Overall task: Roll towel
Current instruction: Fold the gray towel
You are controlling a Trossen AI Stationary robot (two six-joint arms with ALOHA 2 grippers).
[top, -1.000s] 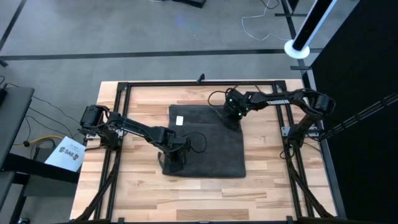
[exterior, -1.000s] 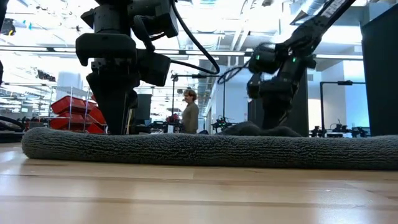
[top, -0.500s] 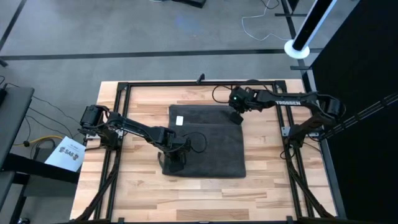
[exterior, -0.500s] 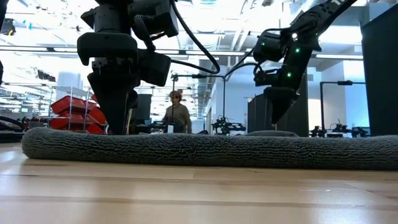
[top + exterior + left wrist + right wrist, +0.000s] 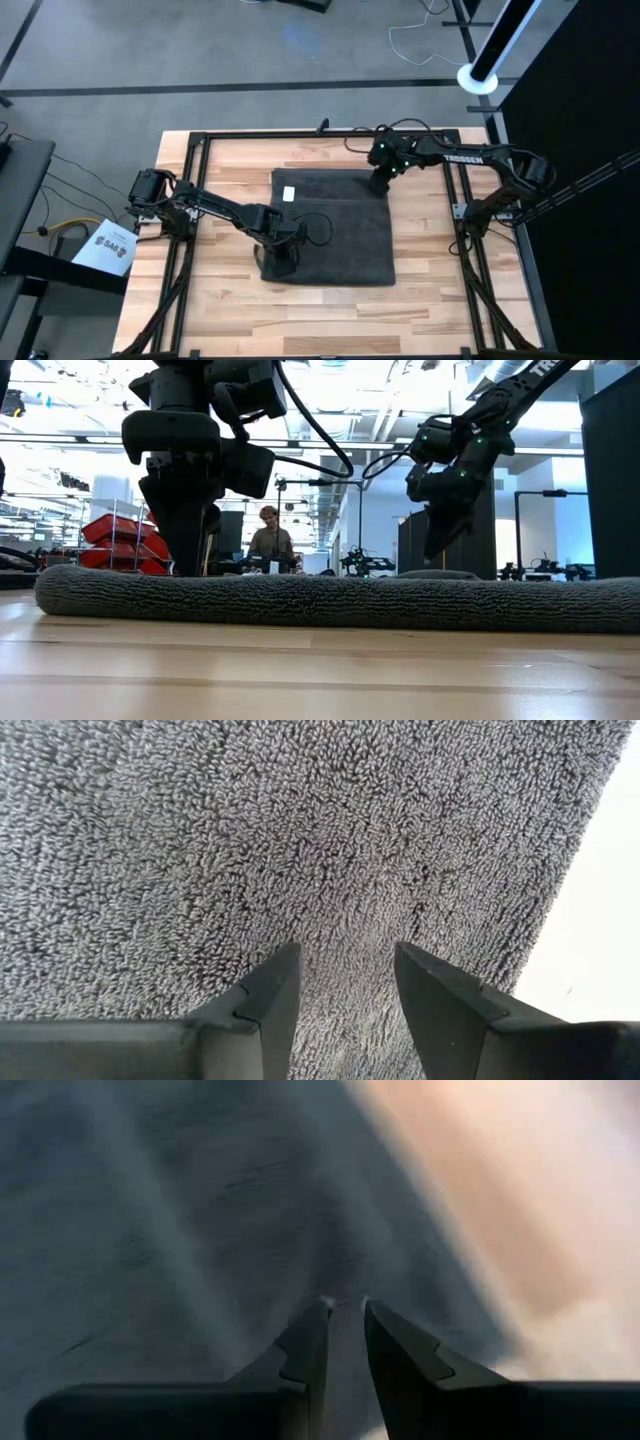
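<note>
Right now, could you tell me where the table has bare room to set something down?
Bare wood lies between the towel's near edge and the table's front rim, and in strips either side, inside the black frame. The left gripper crowds the towel's front left corner, the right gripper its far right corner.

You can read "TROSSEN" in white capitals along the forearm of the right arm point(image 5: 462, 158) in the high view. To the left of the worktop point(image 5: 230, 310), a white sheet point(image 5: 105, 247) lying beside the dark side table carries dark print that looks like "SAIL", though the letters are too small for you to be sure. The small white label point(image 5: 289, 193) on the towel point(image 5: 345, 240) shows no lettering you can make out. Nothing else legible appears in the low or wrist views.
</note>
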